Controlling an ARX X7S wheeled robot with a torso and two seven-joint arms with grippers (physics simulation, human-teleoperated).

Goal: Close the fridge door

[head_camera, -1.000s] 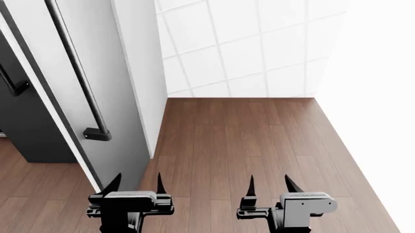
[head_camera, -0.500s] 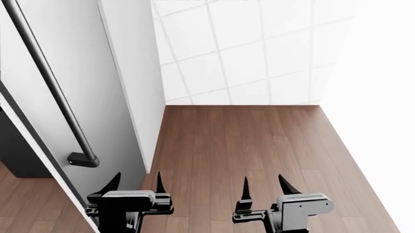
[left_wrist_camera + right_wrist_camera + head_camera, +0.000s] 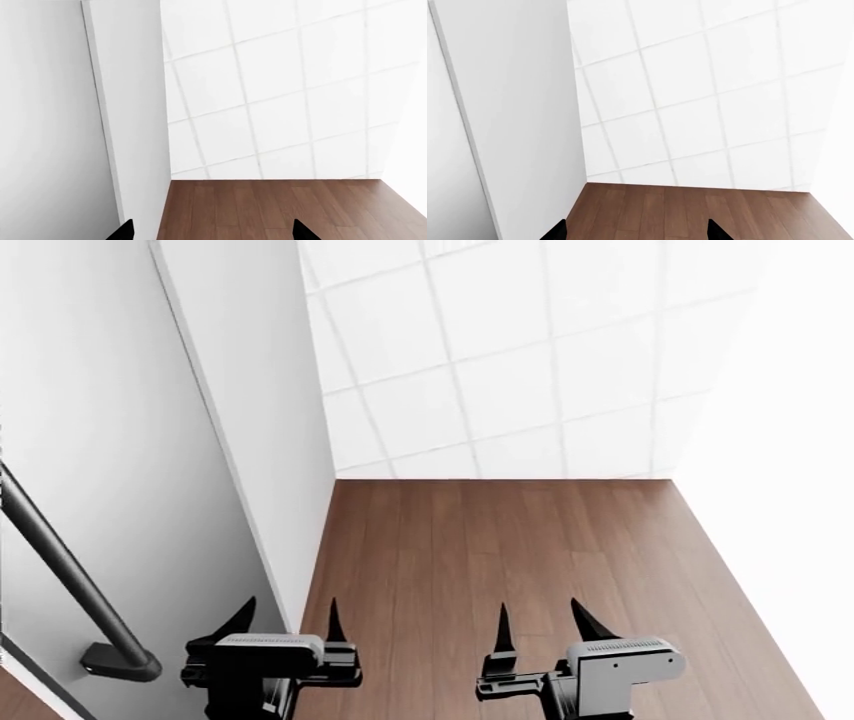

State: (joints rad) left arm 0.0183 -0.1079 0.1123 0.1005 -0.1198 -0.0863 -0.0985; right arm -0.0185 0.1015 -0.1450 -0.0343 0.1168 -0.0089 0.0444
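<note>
— Where is the fridge door (image 3: 94, 470) now?

— It fills the left side of my head view. It is a tall, pale grey panel with a thick white edge, and this edge faces toward the tiled wall (image 3: 534, 350). The door stands open, turned out into the room. Its black handle (image 3: 67, 580) runs down in a slant and ends in a black mount near the lower left corner of the view.

— And your hands?

— Both are low in front of me, over the wooden floor (image 3: 521, 540). My left hand (image 3: 284, 618) is spread, with its two black fingertips apart and pointing forward. It is just beside the lower part of the door, near the white edge. I cannot tell if the outer fingertip touches the panel. My right hand (image 3: 541, 618) is also spread and holds nothing; it is well apart from the door, over bare floor.

— What do the wrist cameras show?

— In the left wrist view the door's edge is very close, and only the two fingertips (image 3: 123, 231) show. In the right wrist view the door is farther off, at the side, with the tiled wall and the floor ahead.
</note>
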